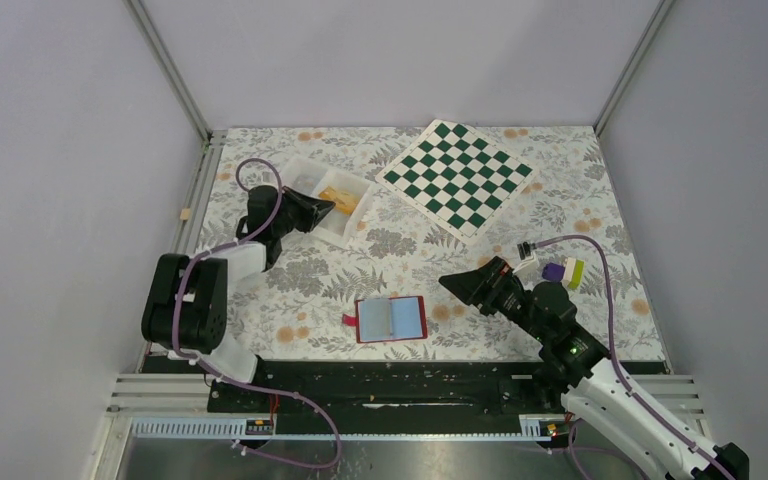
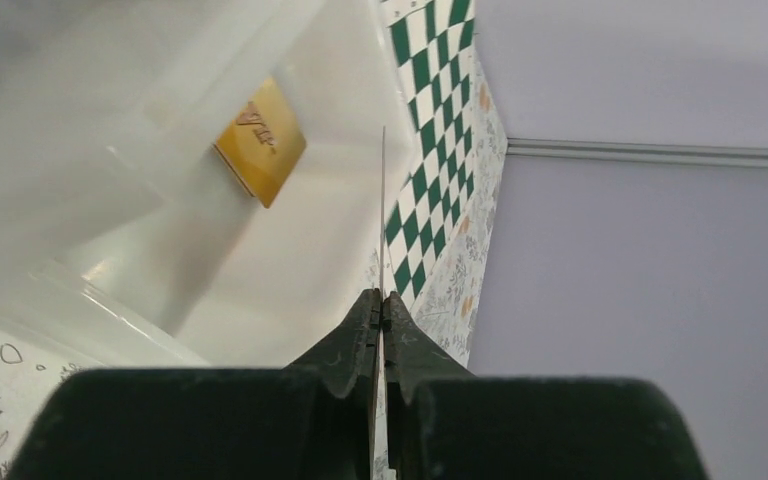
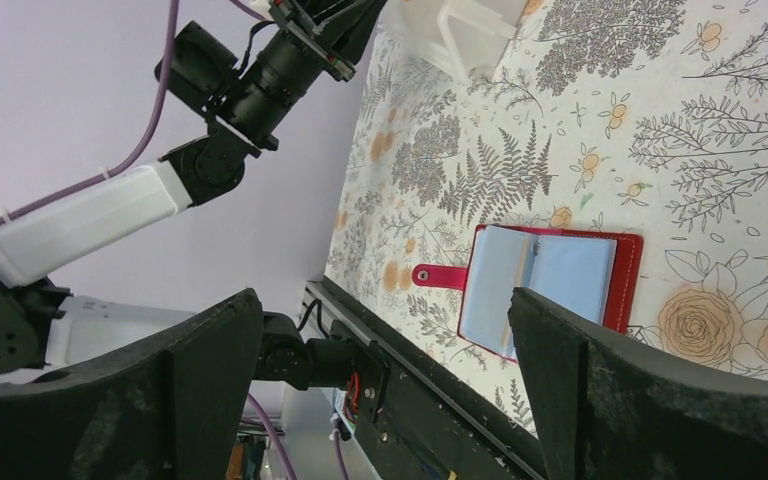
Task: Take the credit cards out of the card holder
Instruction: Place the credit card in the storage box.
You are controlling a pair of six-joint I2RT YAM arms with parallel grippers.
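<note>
Top external view shows the flat red folding card holder lying open, pale blue inside upward, near the front edge of the flower-patterned table. Bare cloth surrounds it on all sides, and its small red tab points left. The right gripper hangs just right of the holder and apart from it, jaws spread wide on nothing. From the right wrist, the holder lies beyond the two black fingers. The left gripper is well away at the back left, over the white two-compartment plastic tray. Its jaws are clenched on a thin card seen edge-on. Orange-yellow credit cards lie in the tray's right compartment. A green-and-white chessboard mat lies just right of the tray, and small purple, green and white objects sit beside the right arm. Grey walls close the table's left, back and right edges.
</note>
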